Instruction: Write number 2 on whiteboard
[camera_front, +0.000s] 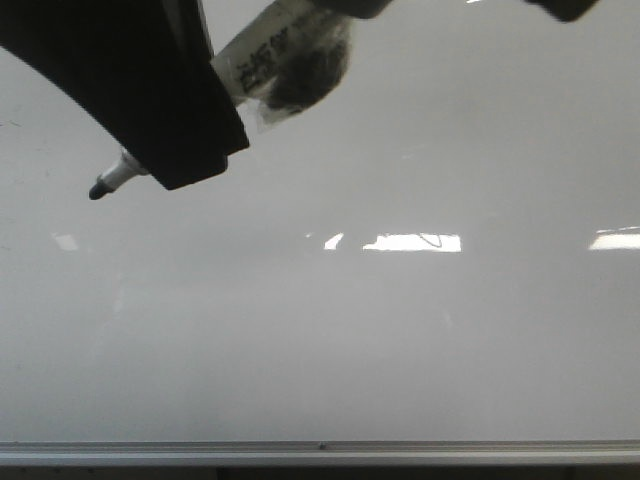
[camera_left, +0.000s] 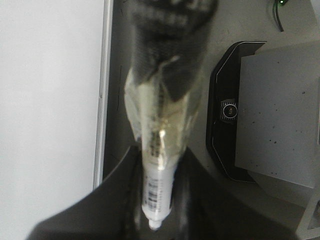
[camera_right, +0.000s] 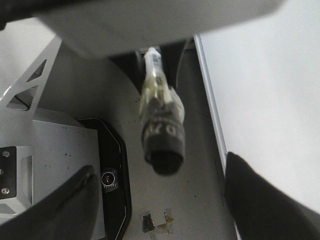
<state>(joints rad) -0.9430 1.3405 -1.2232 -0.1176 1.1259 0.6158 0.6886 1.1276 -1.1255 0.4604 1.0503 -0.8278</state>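
The whiteboard (camera_front: 320, 340) fills the front view, glossy, with a silver rail (camera_front: 320, 452) along its near edge. No clear number 2 shows on it. A thin dark curl (camera_front: 430, 240) sits in one bright reflection; I cannot tell what it is. My left gripper (camera_front: 190, 165) is shut on a white marker (camera_front: 120, 175), held above the board at the upper left, bare black tip pointing left. The left wrist view shows the marker (camera_left: 157, 185) between the fingers. My right gripper (camera_right: 165, 200) is open, and the marker's taped black back end (camera_right: 162, 145) lies just beyond its fingertips, apart from them.
A black device with a round button (camera_left: 230, 110) sits on a grey base beside the board; it also shows in the right wrist view (camera_right: 110, 177). Scraps of tape (camera_right: 157, 222) are stuck to the grey table. The board's edge (camera_right: 212, 110) runs close to the right gripper.
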